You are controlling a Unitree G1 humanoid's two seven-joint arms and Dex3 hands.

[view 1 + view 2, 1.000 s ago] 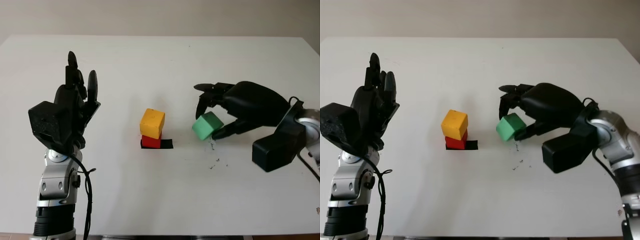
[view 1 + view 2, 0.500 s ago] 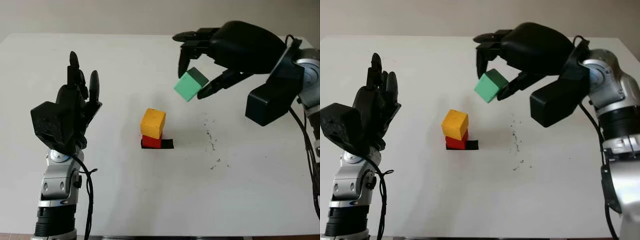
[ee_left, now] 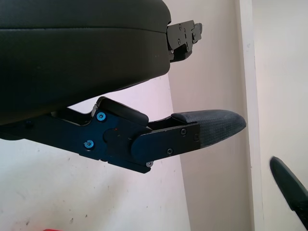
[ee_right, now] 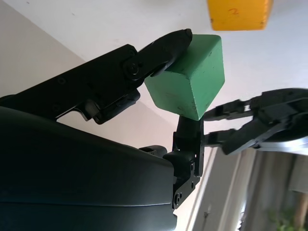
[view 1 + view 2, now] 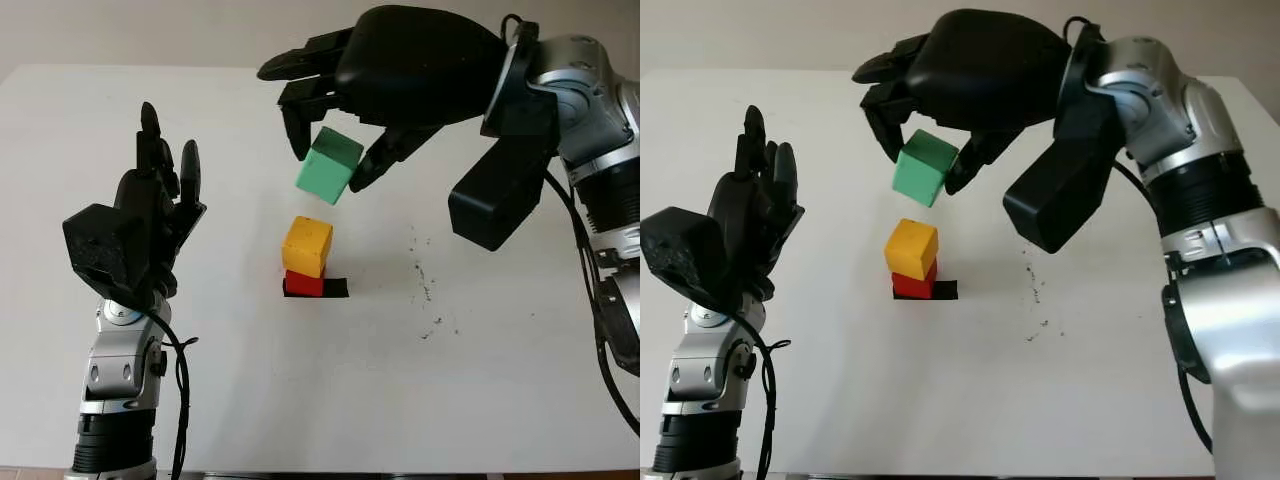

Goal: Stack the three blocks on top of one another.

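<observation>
Last block goes up: right hand (image 5: 335, 125) grips green block (image 5: 329, 166) in the air, just above and behind yellow block (image 5: 306, 245), which sits on red block (image 5: 303, 284).
Next, prob.: centre over yellow, lower, release. Left hand (image 5: 150, 215) open, raised at table's left.

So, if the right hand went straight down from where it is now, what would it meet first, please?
Probably the yellow block. The right hand holds the green block above it, seemingly a bit offset, though depth is unclear. The yellow block sits on the red block.
</observation>
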